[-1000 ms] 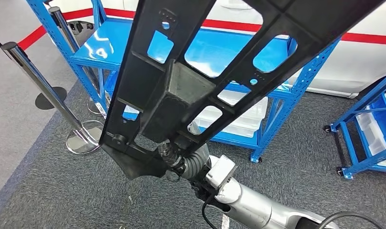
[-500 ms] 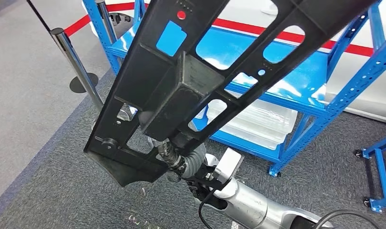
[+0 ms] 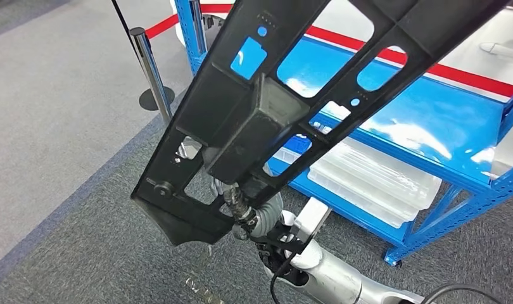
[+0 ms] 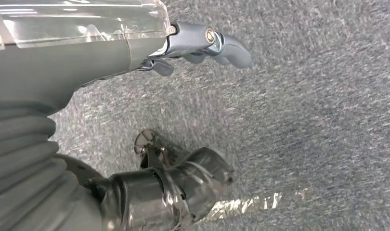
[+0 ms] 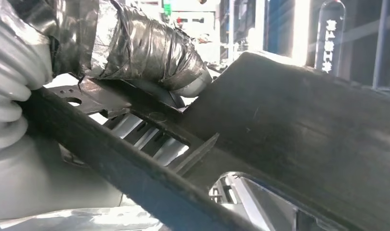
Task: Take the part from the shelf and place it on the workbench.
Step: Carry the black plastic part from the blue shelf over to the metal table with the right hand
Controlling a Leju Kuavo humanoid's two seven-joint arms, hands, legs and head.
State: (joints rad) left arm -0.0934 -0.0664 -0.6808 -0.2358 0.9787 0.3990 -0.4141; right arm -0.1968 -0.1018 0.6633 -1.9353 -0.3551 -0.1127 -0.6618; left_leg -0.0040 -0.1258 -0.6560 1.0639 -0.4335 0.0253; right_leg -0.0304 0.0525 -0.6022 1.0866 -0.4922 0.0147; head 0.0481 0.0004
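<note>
Part (image 3: pixel 266 120): long black frame with cut-outs, held up off the floor in my right hand (image 3: pixel 251 212), fingers closed on its lower end, tilted up over the blue shelf (image 3: pixel 431 120). Left hand (image 4: pixel 149 57): holds nothing, fingers apart, over grey carpet (image 4: pixel 318 120). Clear bins (image 3: pixel 374 180) on the lower shelf level. Stanchion (image 3: pixel 149 63) beyond the shelf's corner.

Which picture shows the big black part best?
The head view: the part stretches across it, cutouts and all, held by the right hand. The right wrist view shows a close slice; the left wrist view shows carpet.
</note>
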